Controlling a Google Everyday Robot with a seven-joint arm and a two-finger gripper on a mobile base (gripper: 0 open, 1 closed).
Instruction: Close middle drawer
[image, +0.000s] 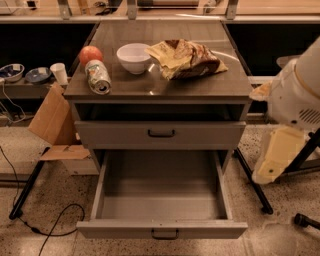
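The middle drawer is pulled far out of the grey cabinet. It is empty, and its flat front with a small dark bar handle faces me low in the view. Above it the uppermost drawer stands slightly out. The lowest drawer is hidden under the open one. My white arm hangs at the right of the cabinet. Its pale lower part, with my gripper, reaches down beside the open drawer's right side and stays apart from it.
On the cabinet top lie a red apple, a can on its side, a white bowl and a chip bag. A cardboard box and a cable are at the left. Black stand legs are at the right.
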